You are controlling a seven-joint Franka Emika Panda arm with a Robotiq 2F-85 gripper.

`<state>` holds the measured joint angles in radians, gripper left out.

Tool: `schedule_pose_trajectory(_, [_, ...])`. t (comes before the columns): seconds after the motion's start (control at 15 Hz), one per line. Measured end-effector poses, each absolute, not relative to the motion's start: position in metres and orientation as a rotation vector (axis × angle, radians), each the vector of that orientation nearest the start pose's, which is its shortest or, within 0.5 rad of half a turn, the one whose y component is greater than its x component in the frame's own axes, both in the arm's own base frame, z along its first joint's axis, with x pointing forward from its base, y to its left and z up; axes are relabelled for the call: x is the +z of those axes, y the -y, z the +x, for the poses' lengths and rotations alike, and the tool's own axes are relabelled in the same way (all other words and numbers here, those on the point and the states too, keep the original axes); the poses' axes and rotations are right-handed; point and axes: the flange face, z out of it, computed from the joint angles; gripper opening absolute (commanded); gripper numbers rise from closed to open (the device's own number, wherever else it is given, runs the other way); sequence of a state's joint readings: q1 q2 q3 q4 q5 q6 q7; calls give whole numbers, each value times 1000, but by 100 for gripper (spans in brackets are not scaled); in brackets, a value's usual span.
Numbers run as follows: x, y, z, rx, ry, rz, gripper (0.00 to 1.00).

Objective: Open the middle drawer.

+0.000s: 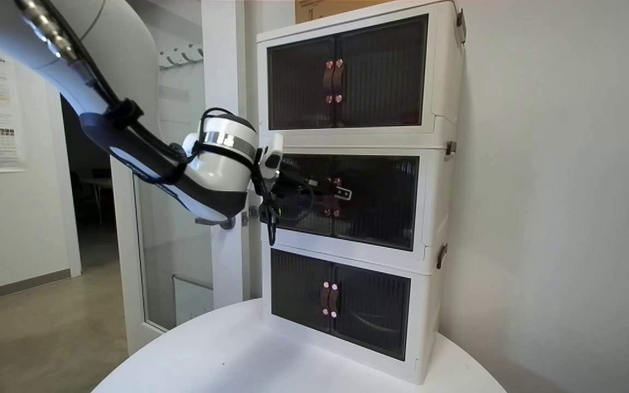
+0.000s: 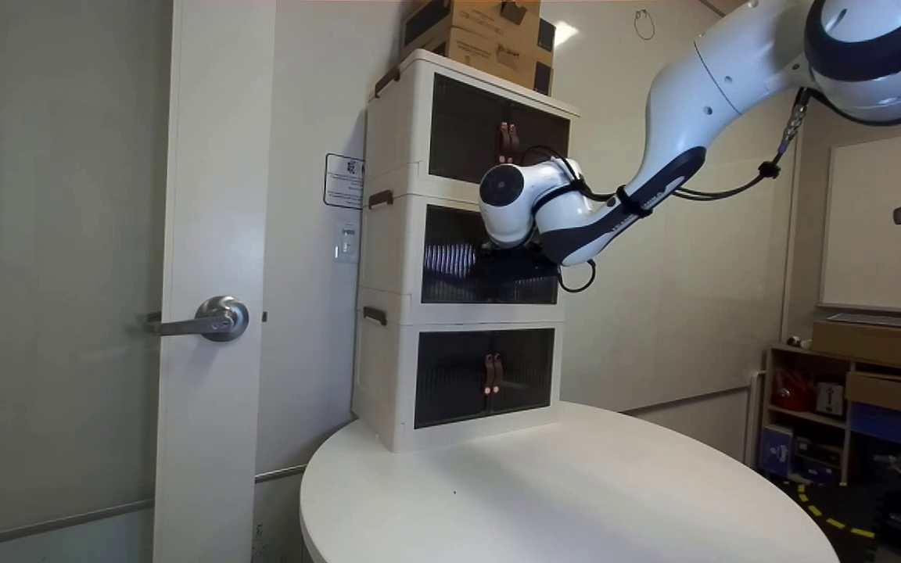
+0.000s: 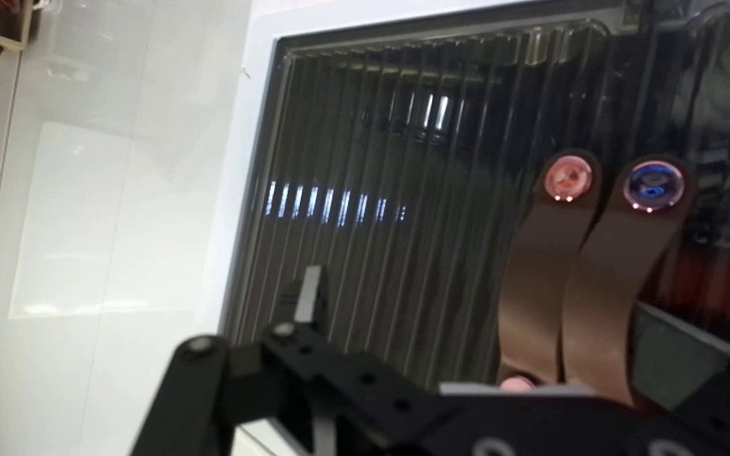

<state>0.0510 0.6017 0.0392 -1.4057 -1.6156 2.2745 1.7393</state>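
Observation:
The middle drawer (image 1: 383, 210) is the central box of a white stack, with two dark see-through ribbed door panels, both shut. It also shows in an exterior view (image 2: 450, 274) and in the wrist view (image 3: 390, 164). Two brown strap handles (image 3: 564, 285) hang side by side at its centre seam; my gripper partly covers them in an exterior view (image 1: 327, 204). My gripper (image 3: 498, 313) is open, with one finger on each side of the handle pair. The left finger stands well away from the straps; the right finger is close beside the right strap. I cannot tell whether it touches.
The identical top box (image 1: 380, 76) and lowest box (image 1: 372, 311) are above and below, both shut. The stack stands on a round white table (image 2: 576, 485). Cardboard boxes (image 2: 489, 47) lie on top. A wall stands beside the stack, and a door (image 2: 212, 422) is nearby.

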Motion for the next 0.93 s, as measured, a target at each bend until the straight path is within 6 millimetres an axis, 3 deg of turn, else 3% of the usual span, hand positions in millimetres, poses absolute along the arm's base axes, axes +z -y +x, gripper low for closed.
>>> schedule_pose_trajectory(0.33, [405,-40,745,1405,667,2017,100])
schedule_pose_trajectory(0.93, [405,-49,698,1325,628,2061,100])
